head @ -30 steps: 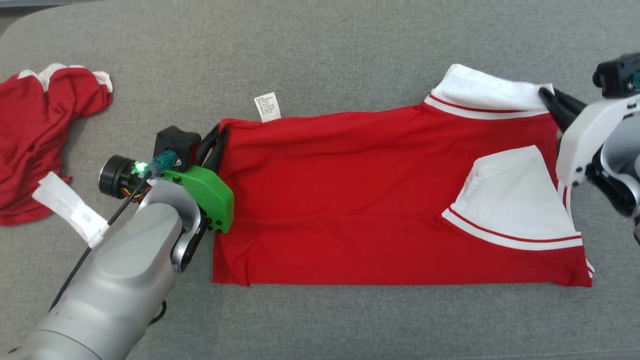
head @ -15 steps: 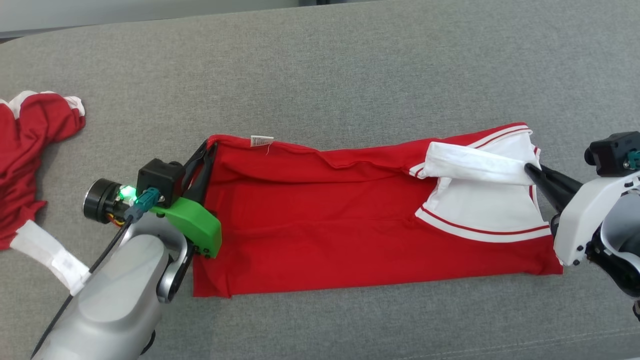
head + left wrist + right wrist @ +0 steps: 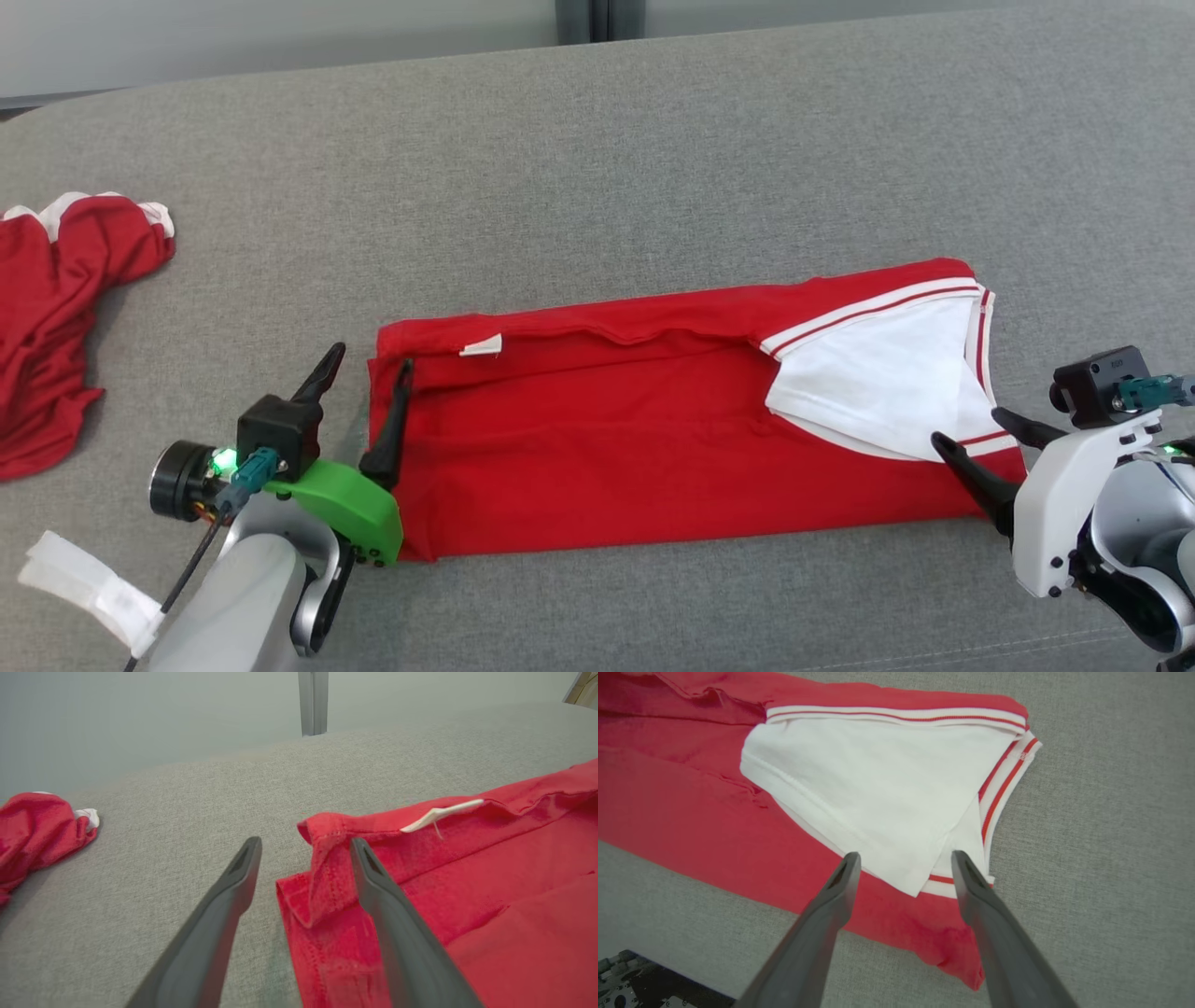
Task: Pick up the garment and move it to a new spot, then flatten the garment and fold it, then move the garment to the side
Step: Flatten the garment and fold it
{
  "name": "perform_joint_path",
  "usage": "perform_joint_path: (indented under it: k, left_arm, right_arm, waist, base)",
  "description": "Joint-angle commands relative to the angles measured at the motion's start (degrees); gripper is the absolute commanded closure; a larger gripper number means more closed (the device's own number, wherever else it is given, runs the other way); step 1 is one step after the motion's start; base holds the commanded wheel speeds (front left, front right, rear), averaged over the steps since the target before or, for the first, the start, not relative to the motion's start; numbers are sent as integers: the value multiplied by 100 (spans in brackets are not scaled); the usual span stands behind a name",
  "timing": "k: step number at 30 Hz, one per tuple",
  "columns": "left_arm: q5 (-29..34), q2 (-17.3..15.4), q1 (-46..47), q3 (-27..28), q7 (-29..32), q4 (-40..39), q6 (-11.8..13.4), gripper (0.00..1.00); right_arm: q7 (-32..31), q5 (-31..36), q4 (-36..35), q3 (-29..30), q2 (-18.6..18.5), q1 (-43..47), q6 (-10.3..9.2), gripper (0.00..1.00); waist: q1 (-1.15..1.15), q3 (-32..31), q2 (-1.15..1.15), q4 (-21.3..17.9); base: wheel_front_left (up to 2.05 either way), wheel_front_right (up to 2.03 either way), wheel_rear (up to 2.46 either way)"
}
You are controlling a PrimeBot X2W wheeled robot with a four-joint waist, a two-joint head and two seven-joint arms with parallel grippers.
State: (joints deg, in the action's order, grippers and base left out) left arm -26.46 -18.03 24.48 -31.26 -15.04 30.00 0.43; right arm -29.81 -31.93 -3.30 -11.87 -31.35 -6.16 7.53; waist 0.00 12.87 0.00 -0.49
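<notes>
Garment [image 3: 653, 448]: red and white, laid as a long band on the grey cushion [image 3: 653, 168], far edge folded forward.
Change: both ends, pinched earlier, are now released.
Left gripper [image 3: 371, 357]: spread open, empty, at the hem corner.
Right gripper [image 3: 966, 427]: spread open, empty, at the white end.
Meaning: first fold is judged done; further folding remains.

The right gripper [image 3: 904, 855] presents its two long dark fingers [image 3: 817, 924] spread wide apart. The lower corner of a white fabric panel [image 3: 878, 788] appears between the tips; contact cannot be determined. The panel, edged with red-striped white trim [image 3: 1004, 779], lies on the folded red cloth garment [image 3: 682, 812]. The garment rests flat on the grey woven fabric surface [image 3: 1111, 835].
</notes>
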Motion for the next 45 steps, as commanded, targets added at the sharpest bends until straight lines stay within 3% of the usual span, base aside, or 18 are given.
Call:
perform_joint_path:
  k: [1, 6, 13, 20, 28, 34, 45]
  left_arm:
    - [104, 38, -183, 153, -17, -61, -27, 0]
    - [201, 216, -730, 914, -17, -552, -18, 0]
    - [211, 718, -1691, 2226, -16, -1480, -330, 0]
    - [467, 1131, -2361, 2984, -11, -2058, -610, 0]
    - [753, 1275, -2678, 3159, -11, -2227, -741, 0]
    - [831, 1281, -2580, 3081, -11, -2169, -778, 0]
    - [907, 1288, -2245, 2903, -11, -2031, -795, 0]
  right_arm:
    - [-48, 86, -24, 103, 37, 121, -8, 0]
    - [0, 301, -61, 410, 210, 292, -8, 0]
    - [272, 662, 5, 1007, 802, 538, -8, 0]
    - [588, 955, 174, 1503, 1412, 671, -8, 0]
    - [731, 1073, 590, 1744, 1713, 429, -7, 0]
    - [402, 1159, 1038, 1884, 1796, -24, -7, 0]
    - [-225, 1323, 2347, 1718, 1656, -1090, -7, 0]
  waist:
    - [0, -77, 0, 24]
    - [0, -285, 0, 77]
    - [0, -665, 0, 175]
    - [0, -953, 0, 261]
    - [0, -1036, 0, 309]
    - [0, -978, 0, 283]
    - [0, -639, 0, 387]
  base:
    - [0, 0, 0]
    - [0, 0, 0]
    - [0, 0, 0]
    - [0, 0, 0]
    - [0, 0, 0]
    - [0, 0, 0]
    - [0, 0, 0]
